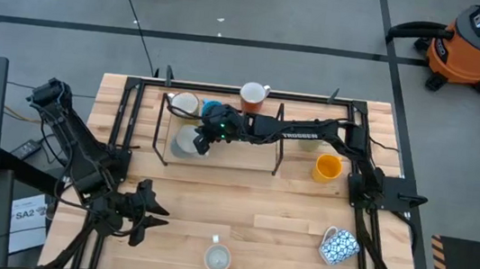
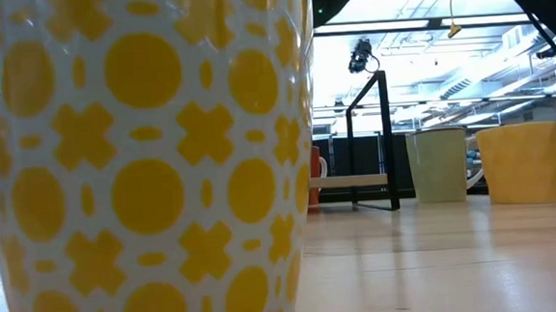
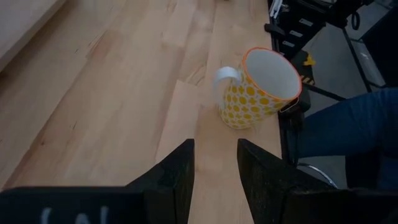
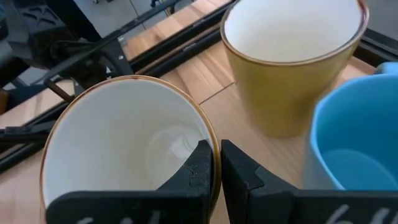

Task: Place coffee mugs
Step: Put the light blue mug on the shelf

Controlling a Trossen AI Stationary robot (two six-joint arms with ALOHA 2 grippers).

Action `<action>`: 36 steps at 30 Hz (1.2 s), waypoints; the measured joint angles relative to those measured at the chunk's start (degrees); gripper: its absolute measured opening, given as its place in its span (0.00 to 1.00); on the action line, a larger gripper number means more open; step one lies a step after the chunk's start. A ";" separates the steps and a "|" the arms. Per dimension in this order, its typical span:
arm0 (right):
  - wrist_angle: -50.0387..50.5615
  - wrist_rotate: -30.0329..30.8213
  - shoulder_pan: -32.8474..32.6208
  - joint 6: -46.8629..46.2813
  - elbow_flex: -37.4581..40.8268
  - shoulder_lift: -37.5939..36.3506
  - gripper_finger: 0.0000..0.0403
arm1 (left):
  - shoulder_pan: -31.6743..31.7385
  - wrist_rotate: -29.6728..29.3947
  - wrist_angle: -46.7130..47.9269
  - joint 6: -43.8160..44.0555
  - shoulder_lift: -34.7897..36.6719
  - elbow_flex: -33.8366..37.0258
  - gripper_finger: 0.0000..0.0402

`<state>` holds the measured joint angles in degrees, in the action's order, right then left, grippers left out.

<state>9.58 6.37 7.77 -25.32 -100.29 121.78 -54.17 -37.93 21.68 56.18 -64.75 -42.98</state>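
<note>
My right gripper (image 4: 216,163) is pinched tight on the rim of a cream mug (image 4: 127,146). One finger is inside the cup and the other is outside, with the thin wall squeezed between them. This mug sits on the low rack (image 1: 219,161) at the far side of the table (image 1: 284,221). Just past my right fingers stands a yellow-green mug (image 4: 292,62). A blue mug (image 4: 354,137) is right beside it, close to my fingers too. In the view from above, a red-brown mug (image 1: 253,95) stands just beyond the far edge of the rack, behind my right arm. An orange-yellow mug (image 1: 328,167) sits off the end of the rack.

My left gripper (image 3: 214,171) is at the near side of the table. Its fingers are a little apart and hold nothing. A white mug with yellow dots (image 3: 258,90) stands just ahead of these fingers, near the table edge, not touching them. A blue-and-white patterned mug (image 1: 339,246) lies on its side, well away from both grippers.
</note>
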 joint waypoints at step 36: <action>0.19 -0.02 0.97 -0.61 -0.02 0.02 0.12 | -0.02 0.02 -0.03 -0.43 0.00 0.00 0.32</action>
<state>9.77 6.35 8.74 -25.93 -100.31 121.80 -54.19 -37.91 21.65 55.75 -64.75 -42.98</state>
